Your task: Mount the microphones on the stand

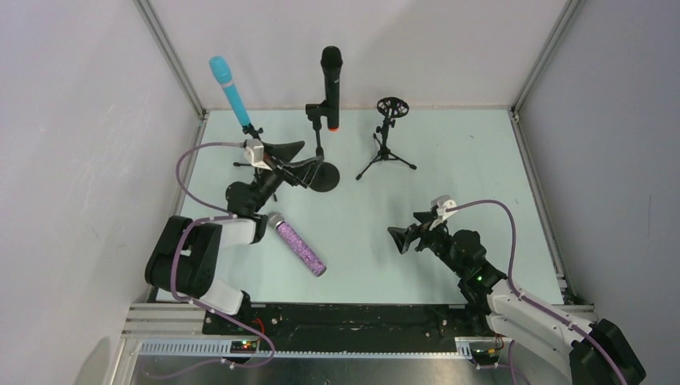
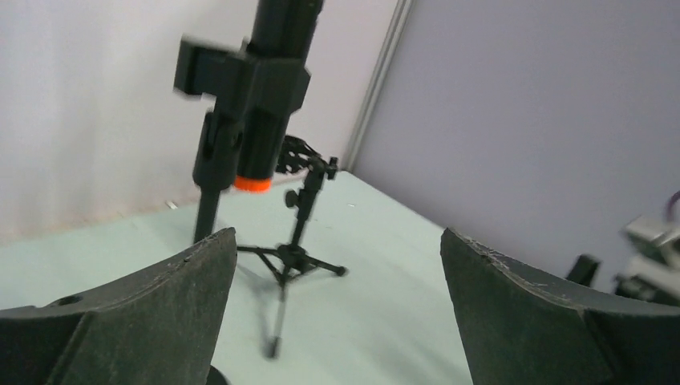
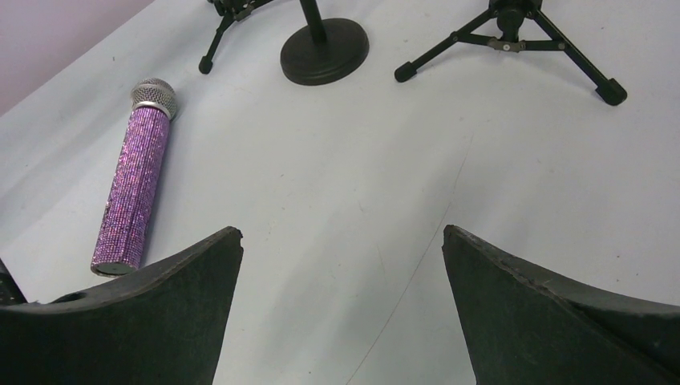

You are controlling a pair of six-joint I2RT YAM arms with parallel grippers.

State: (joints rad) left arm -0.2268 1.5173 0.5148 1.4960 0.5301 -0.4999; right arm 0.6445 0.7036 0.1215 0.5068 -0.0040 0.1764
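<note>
At the back left, the turquoise microphone (image 1: pixel 228 90) leans in a clip (image 1: pixel 253 131). The left gripper (image 2: pixel 337 234) hangs with its jaws wide apart, holding nothing, near the black microphone (image 1: pixel 331 76), which is clipped upright on the round-based stand (image 1: pixel 323 178). The purple microphone (image 1: pixel 298 244) lies flat on the table (image 1: pixel 449 160). Further right is a small tripod stand (image 1: pixel 387 136). The right gripper (image 3: pixel 342 231) hovers over the table with its jaws apart, gripping nothing.

No legible text, seemingly, any pic.
</note>
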